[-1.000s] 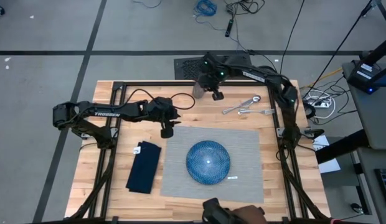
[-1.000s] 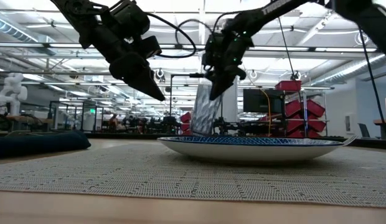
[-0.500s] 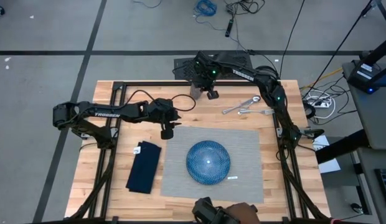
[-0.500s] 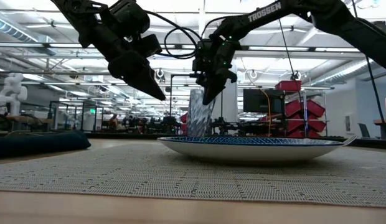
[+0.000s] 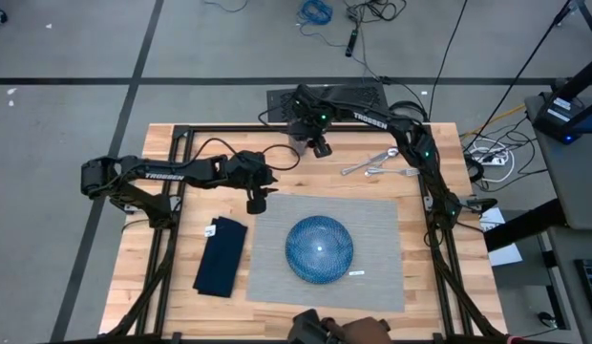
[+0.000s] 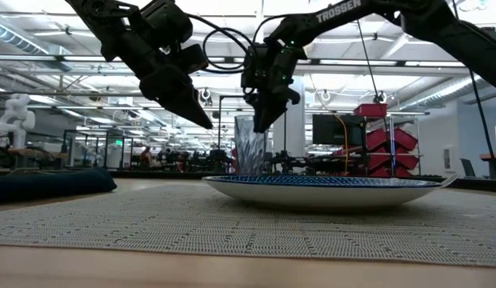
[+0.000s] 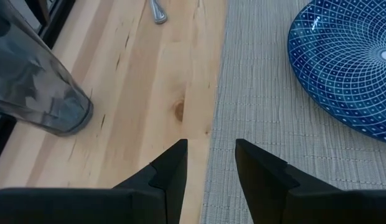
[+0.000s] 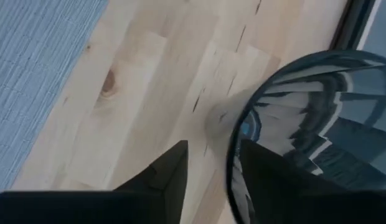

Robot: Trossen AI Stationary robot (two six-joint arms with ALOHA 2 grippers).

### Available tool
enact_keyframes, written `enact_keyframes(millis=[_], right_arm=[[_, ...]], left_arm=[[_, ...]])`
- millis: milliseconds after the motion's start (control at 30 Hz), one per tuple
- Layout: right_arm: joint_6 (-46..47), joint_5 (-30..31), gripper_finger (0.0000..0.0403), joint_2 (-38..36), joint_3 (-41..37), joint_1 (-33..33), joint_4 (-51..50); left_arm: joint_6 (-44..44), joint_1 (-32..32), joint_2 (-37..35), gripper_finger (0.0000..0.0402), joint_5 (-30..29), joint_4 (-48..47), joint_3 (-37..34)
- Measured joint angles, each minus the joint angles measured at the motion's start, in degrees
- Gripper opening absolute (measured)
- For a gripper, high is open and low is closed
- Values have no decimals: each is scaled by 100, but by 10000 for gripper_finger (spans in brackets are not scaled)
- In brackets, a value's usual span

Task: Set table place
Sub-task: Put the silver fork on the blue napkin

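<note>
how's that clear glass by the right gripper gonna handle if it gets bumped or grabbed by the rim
The glass looks tall for its narrow base, so a sideways bump could probably tip it. Its smooth clear wall is likely slippery and breakable. The right gripper has one finger inside the rim, which may be a less steady hold than around the body.

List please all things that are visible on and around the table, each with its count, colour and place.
table: one, light wood, black frame, under everything.
placemat: one, grey, near middle of the table.
plate: one, blue patterned, on the placemat.
napkin: one, navy, left of the placemat.
glass: one, clear, far edge of the table, beyond the placemat.
cutlery: a small silver pile, count unclear, far right of the table.
left gripper: one, dark, jaws apart and empty, over the placemat's far left corner.
right gripper: one, dark, at the glass rim.
</note>
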Motion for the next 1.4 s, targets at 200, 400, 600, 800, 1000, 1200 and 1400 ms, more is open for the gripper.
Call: enact_keyframes(millis=[200,400,600,800,1000,1200,1400], right_arm=[[145,16,146,-47,424,73,-128],[195,34,146,-342,665,173,-211],[846,462,146,-855,667,96,-1285],[1995,494,146,-1473,-37,-21,-2097],[2307,766,146,-2608,-2207,-94,-1285],[2302,788,146,-3710,-4560,-628,100],[2225,922,146,-4183,-5999,-1388,681]], left_arm=[[-2,-20,1,121,-1,-17,0],[-30,-20,2,121,-2,-15,-6],[-24,-21,2,121,-2,26,-157],[-28,-21,2,121,-2,251,-372],[11,-22,2,121,-2,723,-674],[117,-22,2,121,-2,746,-682],[125,-20,2,121,-2,759,-682]])
